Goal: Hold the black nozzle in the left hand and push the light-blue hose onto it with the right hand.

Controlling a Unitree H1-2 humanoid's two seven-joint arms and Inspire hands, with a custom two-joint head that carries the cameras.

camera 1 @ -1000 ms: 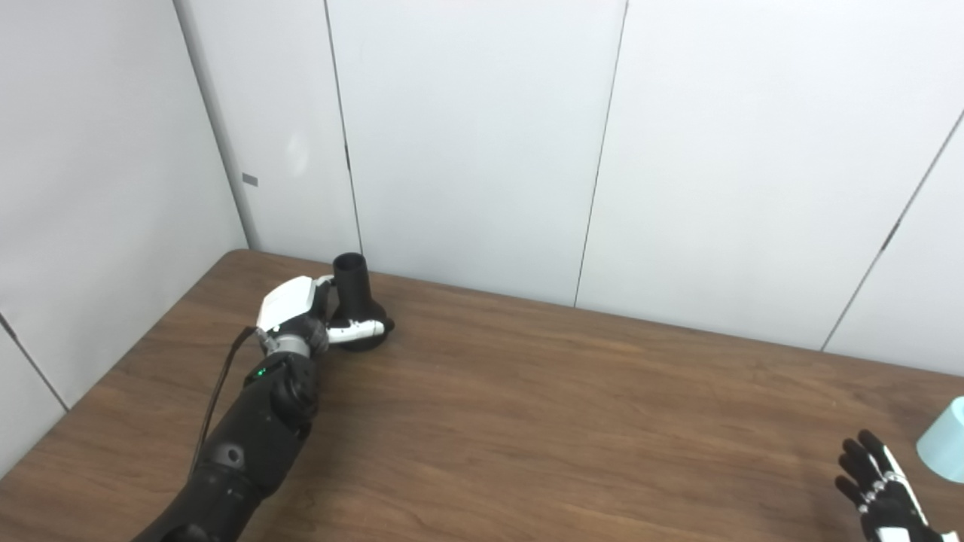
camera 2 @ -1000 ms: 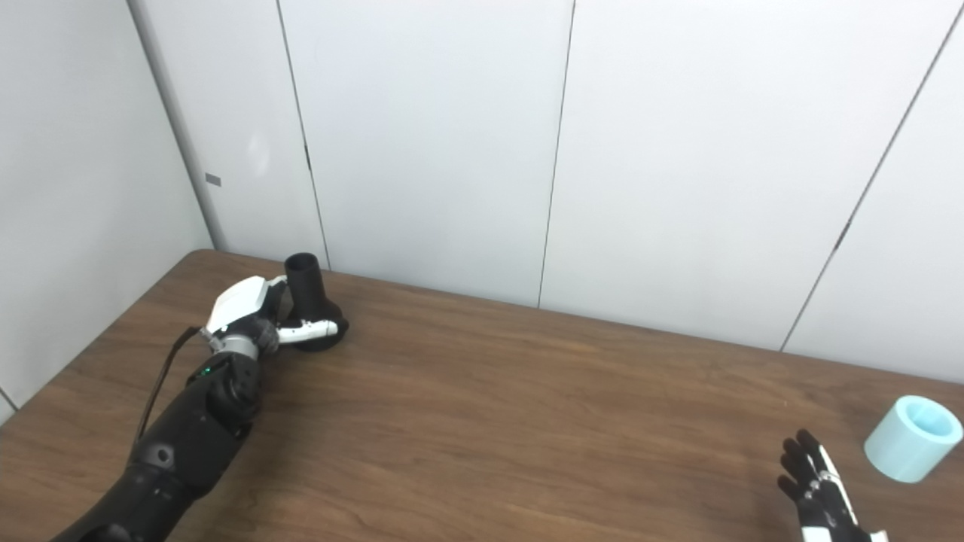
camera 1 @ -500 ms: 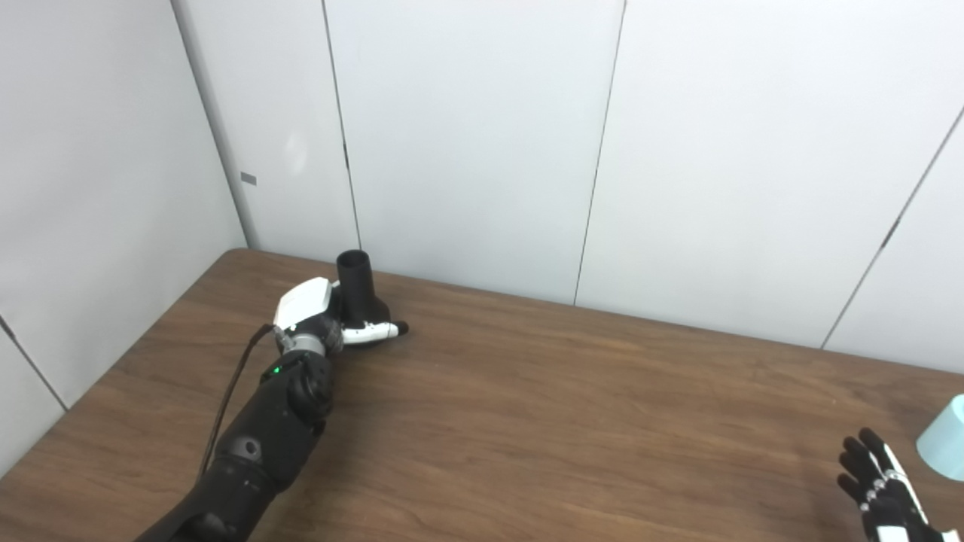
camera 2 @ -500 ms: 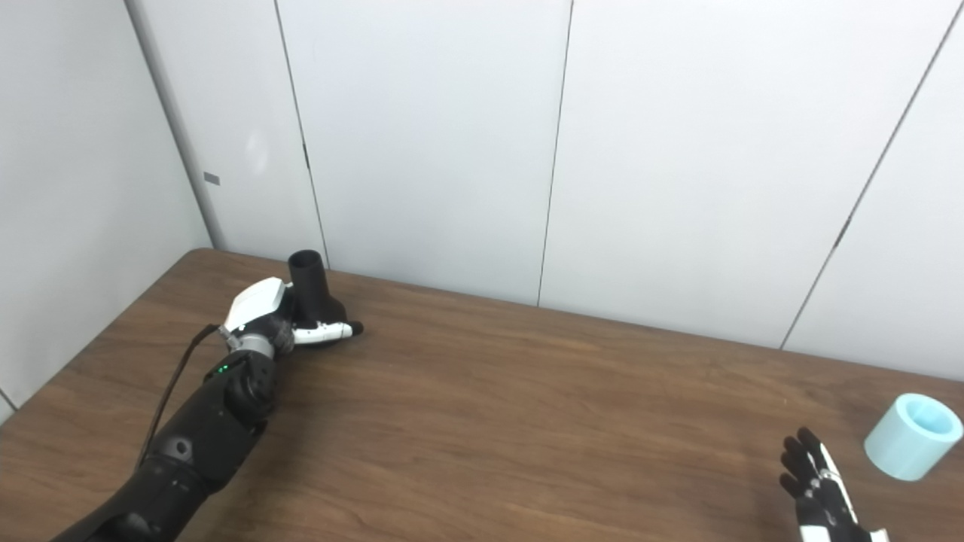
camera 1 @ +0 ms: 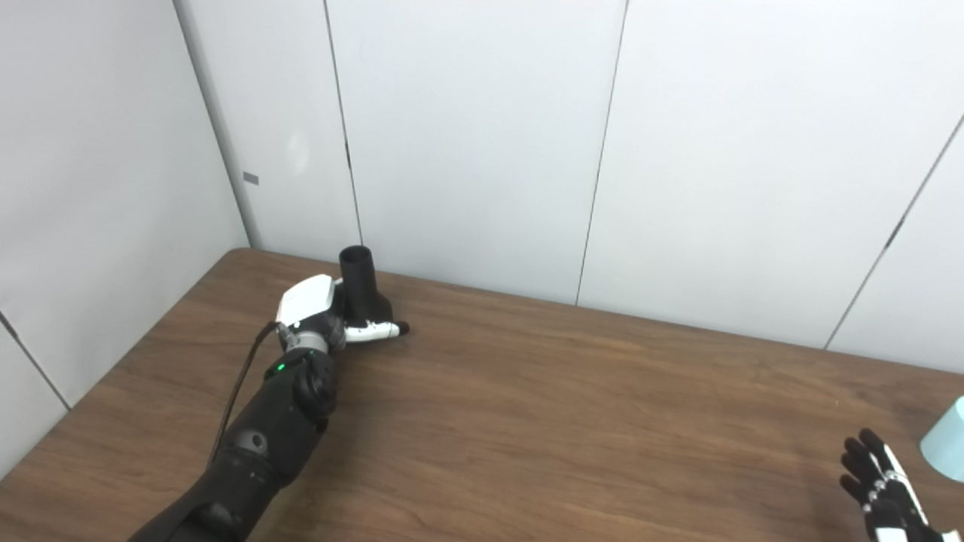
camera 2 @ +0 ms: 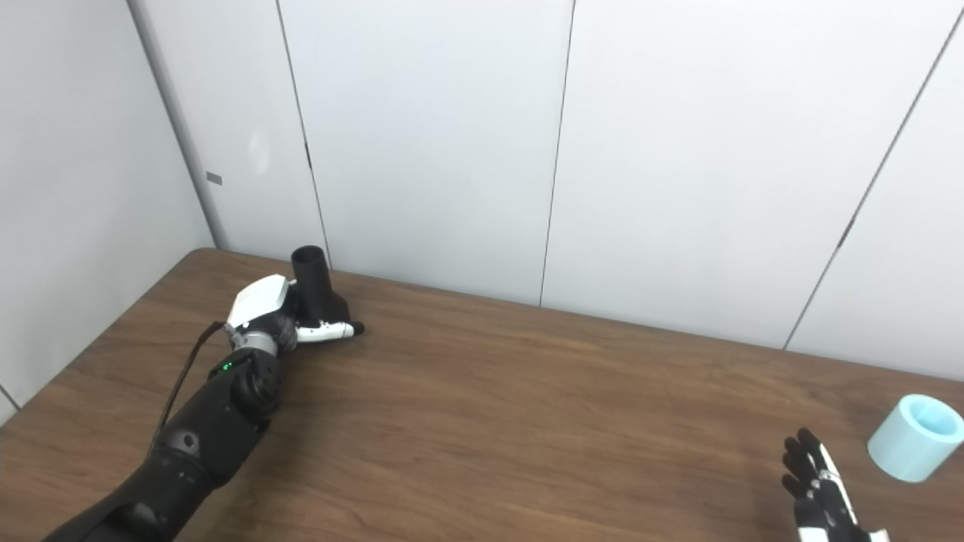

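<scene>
The left hand (camera 2: 282, 320) was at the far left corner of the brown table (camera 2: 482, 406). It was wrapped around the wide bottom part of the black nozzle (camera 2: 312, 282). One white finger (camera 2: 327, 330) reached across the front of the nozzle's base. The nozzle stood with its open round top pointing up, close to the white wall (camera 2: 422, 135). It looked like the hand had a grip on it, but the pictures did not show if the nozzle was off the table or resting on it.

The light-blue hose (camera 2: 913, 438) was a short round tube. It lay on the table far over on the right side, tipped a little, with its open end facing up. It was well apart from the nozzle.

The right hand (camera 2: 817, 493) was low at the bottom right, near the hose but not touching it. Its fingers were spread apart and it held nothing.

So the job seemed to be at its first step: the left hand taking the nozzle. Next, the right hand probably needed to reach over to the hose and close around it. Then both hands would have to bring the two parts together in the middle, and line up the open ends before pushing.
</scene>
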